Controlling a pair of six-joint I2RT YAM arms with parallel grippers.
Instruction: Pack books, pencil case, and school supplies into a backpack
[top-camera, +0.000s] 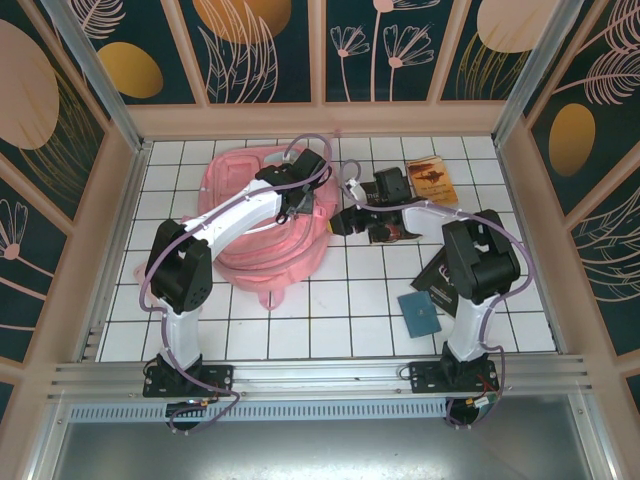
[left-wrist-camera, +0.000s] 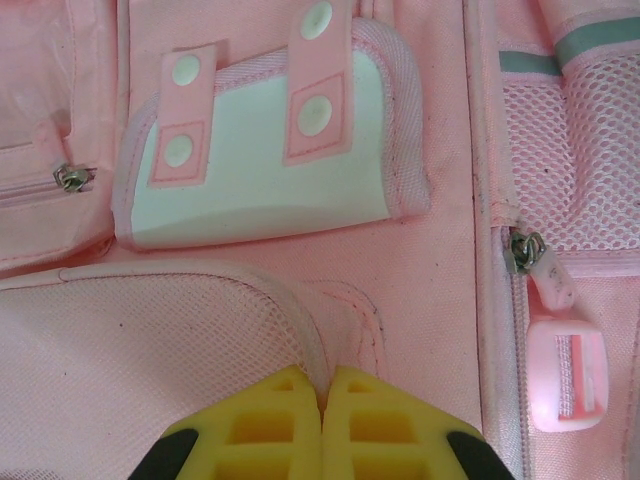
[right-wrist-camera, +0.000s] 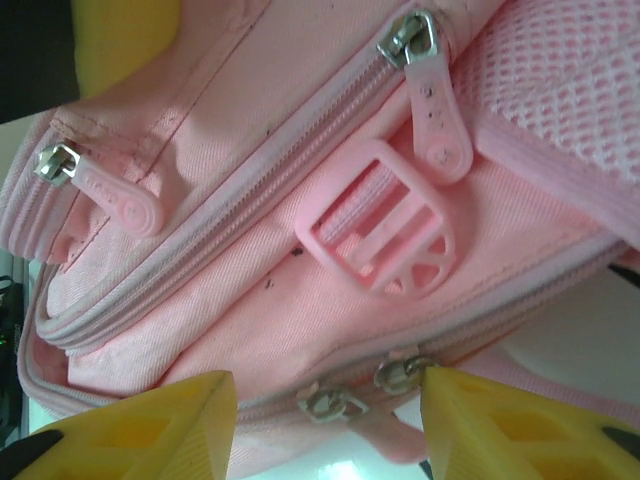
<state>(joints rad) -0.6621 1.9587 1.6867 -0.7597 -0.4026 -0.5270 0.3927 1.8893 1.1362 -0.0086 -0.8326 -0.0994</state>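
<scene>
The pink backpack (top-camera: 265, 235) lies flat on the tiled table, left of centre. My left gripper (top-camera: 298, 205) reaches over its top. In the left wrist view this gripper (left-wrist-camera: 321, 375) is shut, pinching a fold at the edge of a mesh pocket (left-wrist-camera: 150, 340). My right gripper (top-camera: 343, 223) is at the bag's right edge. It (right-wrist-camera: 328, 378) is open, its yellow fingers (right-wrist-camera: 480, 420) on either side of two metal zipper sliders (right-wrist-camera: 325, 403) on the backpack (right-wrist-camera: 250, 300). An orange-brown book (top-camera: 432, 180) lies at the back right, and a black book (top-camera: 437, 283) lies partly under the right arm. The pencil case is out of view.
A small teal square item (top-camera: 419, 312) lies on the tiles near the right arm's base. A white snap-flap pocket (left-wrist-camera: 270, 170) and a pink buckle (right-wrist-camera: 380, 235) sit on the bag. Pink-framed walls close in the table on three sides.
</scene>
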